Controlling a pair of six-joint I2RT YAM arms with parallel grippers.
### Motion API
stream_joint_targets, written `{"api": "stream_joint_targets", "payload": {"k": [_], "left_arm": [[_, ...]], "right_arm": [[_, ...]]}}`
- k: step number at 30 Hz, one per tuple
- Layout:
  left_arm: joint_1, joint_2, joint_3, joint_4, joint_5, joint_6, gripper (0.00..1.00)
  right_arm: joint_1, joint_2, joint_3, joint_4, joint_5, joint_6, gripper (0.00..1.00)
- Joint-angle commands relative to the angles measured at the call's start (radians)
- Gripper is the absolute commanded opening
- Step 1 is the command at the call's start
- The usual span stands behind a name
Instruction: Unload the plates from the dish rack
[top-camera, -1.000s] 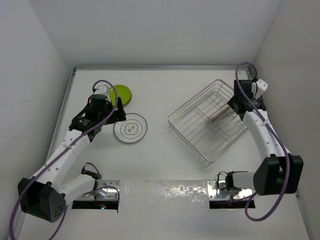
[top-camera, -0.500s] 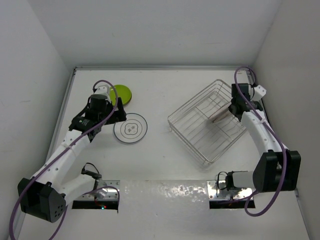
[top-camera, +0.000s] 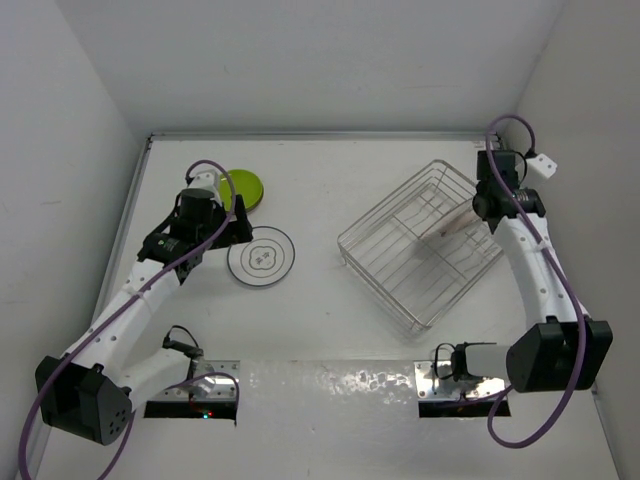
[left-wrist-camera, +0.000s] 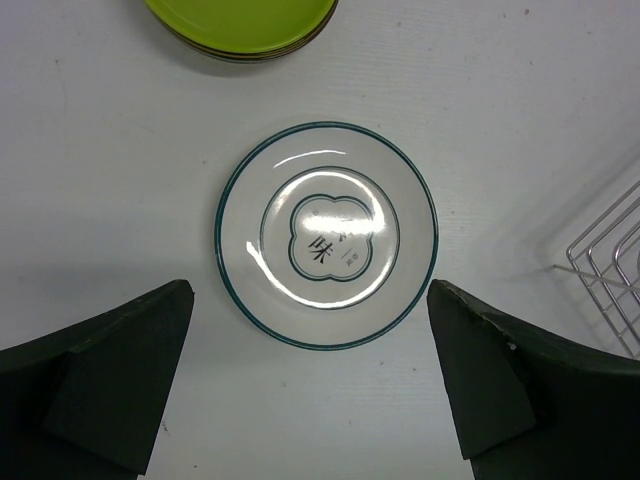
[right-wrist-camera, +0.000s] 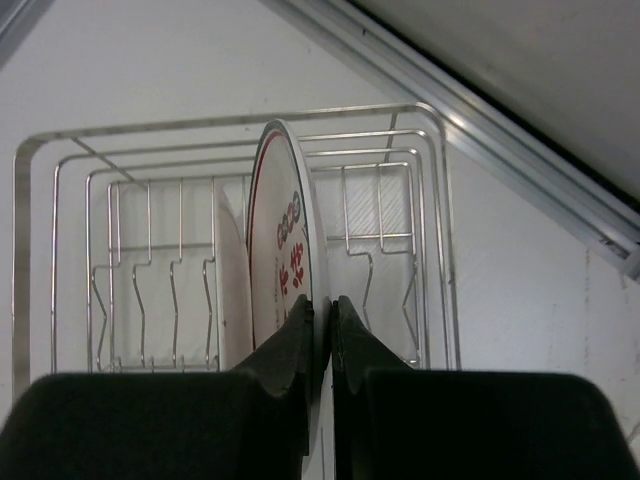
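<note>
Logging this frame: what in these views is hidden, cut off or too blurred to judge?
Right wrist: the bottom edge of the red-patterned plate is hidden behind the fingers; whether it clears the dish rack is unclear.
Top external: that plate is only a blur.
Left wrist: the green plates are cut off by the top edge; their number is unclear.

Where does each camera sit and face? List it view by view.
Top external: above and behind the bases, facing down on the table; shows both arms and the dish rack.
Left wrist: faces straight down at the teal-rimmed plate; the open left gripper frames it.
Right wrist: looks along the right gripper, shut on the red-patterned plate in the rack.
Shared: top and left wrist both show the teal-rimmed plate.
</note>
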Motion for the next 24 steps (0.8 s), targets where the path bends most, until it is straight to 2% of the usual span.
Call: {"api": "stream_joint_targets", "payload": {"k": [1, 9, 14, 17, 18, 21, 22, 24], "left_arm": [[0.006, -0.014, 0.016, 0.035, 0.009, 0.013, 1.00], [0.006, 0.006, 0.077, 0.040, 0.099, -0.022, 1.00], [0.005, 0.022, 0.168, 0.113, 0.288, -0.076, 1.00], [-0.003, 0.057, 0.204, 0.191, 0.400, -0.133, 1.00], [-0.017, 0.083, 0.232, 0.213, 0.455, -0.160, 1.00], [-0.043, 0.144, 0.276, 0.351, 0.557, -0.239, 1.00], [-0.064, 0.163, 0.289, 0.430, 0.626, -0.262, 1.00], [-0.089, 0.227, 0.333, 0.501, 0.683, -0.318, 1.00]], "right_arm": [[-0.004, -0.036, 0.137, 0.001, 0.068, -0.013, 0.00], [-0.004, -0.095, 0.297, -0.044, 0.080, -0.117, 0.00], [-0.004, -0.180, 0.319, 0.059, -0.046, -0.210, 0.00], [-0.004, -0.184, 0.350, 0.075, -0.177, -0.239, 0.00], [-0.004, -0.184, 0.339, 0.143, -0.328, -0.253, 0.00], [-0.004, -0.165, 0.288, 0.231, -0.585, -0.256, 0.00], [0.005, -0.143, 0.268, 0.280, -0.727, -0.253, 0.00], [0.030, -0.134, 0.229, 0.347, -0.840, -0.250, 0.00]]}}
